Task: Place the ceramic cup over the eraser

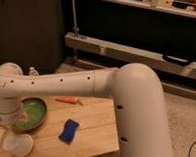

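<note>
Gripper [13,136]: sits at the lower left of the camera view, under the white wrist joint, low over the front left corner of the table; the wrist hides its working end, and whether it is parted or clamped cannot be told.
Ceramic cup [18,144]: a pale, rounded white shape directly below the wrist at the table's front left corner; whether it rests on the wood or is carried cannot be told.
Eraser: not visible anywhere on the table; the arm and cup cover the corner.
Green bowl [33,112]: sits on the left part of the table, just behind the cup, its left rim hidden by the wrist.
Small bottle [33,70]: only its top shows above the forearm, at the back left.
Blue pad [69,130]: lies flat near the middle of the table, right of the bowl and apart from it.
Orange item [69,100]: a thin, carrot-like piece lying near the table's back edge, behind the blue pad.
Table [96,125]: light wood, its right part bare.
Arm [134,110]: a thick white limb that fills the right of the view and reaches left across the table's back.
</note>
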Robot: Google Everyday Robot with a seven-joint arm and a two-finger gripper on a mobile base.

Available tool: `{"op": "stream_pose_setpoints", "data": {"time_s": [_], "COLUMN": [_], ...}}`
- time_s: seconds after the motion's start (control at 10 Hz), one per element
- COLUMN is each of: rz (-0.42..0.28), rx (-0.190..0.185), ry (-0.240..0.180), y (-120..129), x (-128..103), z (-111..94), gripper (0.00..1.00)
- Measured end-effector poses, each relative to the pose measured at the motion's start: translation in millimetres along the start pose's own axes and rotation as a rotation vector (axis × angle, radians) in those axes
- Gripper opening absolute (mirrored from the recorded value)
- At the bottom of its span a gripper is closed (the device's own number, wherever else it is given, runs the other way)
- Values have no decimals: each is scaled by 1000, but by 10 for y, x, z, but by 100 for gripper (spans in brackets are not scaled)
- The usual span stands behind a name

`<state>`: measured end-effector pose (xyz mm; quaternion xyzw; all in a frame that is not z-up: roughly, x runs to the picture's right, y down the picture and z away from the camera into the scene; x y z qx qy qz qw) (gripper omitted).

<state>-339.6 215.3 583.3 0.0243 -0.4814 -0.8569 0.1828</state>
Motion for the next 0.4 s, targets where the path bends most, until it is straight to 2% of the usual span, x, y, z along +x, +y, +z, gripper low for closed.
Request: {"op": "stream_pose_setpoints", "data": {"time_s": [0.1,0.4], "rz": [4,-1], "rx": [9,11], "ry": [13,13], "y": [22,11], "x": [-14,-12], "z": [-25,-23], "gripper": [80,80]}}
